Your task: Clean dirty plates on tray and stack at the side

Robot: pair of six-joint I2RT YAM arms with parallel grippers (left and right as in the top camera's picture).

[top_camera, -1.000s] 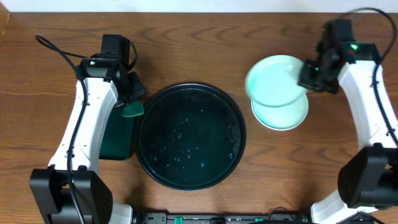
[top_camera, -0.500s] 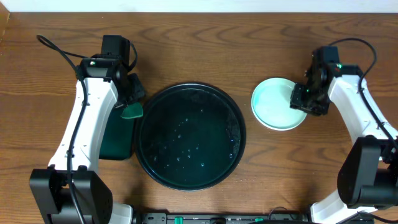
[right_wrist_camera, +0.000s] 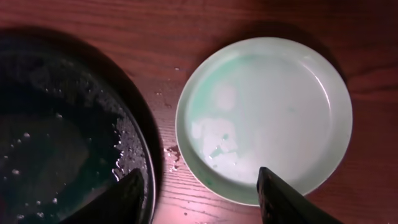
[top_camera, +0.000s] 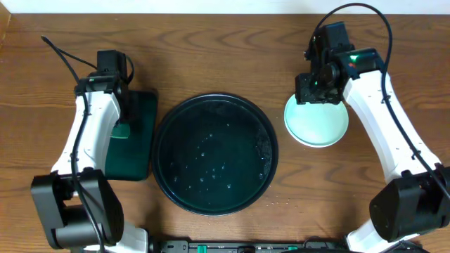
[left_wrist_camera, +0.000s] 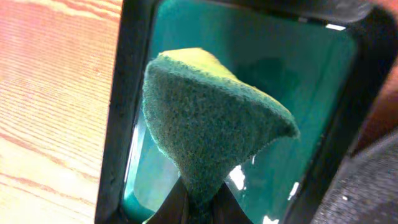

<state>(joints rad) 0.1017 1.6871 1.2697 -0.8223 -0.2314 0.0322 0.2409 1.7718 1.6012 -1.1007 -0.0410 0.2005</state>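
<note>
The round black tray [top_camera: 211,158] lies mid-table, wet with droplets and holding no plate. To its right on the wood rest the plates [top_camera: 318,123], stacked; the top one is pale mint [right_wrist_camera: 267,115] with a faint teal tint and wet patches. My right gripper [right_wrist_camera: 202,199] hovers open above the gap between the stack and the tray rim [right_wrist_camera: 140,155], with nothing between its fingers [right_wrist_camera: 283,199]. My left gripper [left_wrist_camera: 200,208] is shut on a green-and-yellow sponge [left_wrist_camera: 211,118], held over the dark-green rectangular tray [left_wrist_camera: 311,93].
The dark-green rectangular tray [top_camera: 137,140] sits just left of the black tray. Bare wood surrounds both trays and the stack. The right arm [top_camera: 383,119] curves past the stack's right side.
My right gripper set the mint plate on the stack, opened, and drew back toward the stack's far-left edge. My left arm swung left, carrying the sponge from the black tray's rim over the green tray.
</note>
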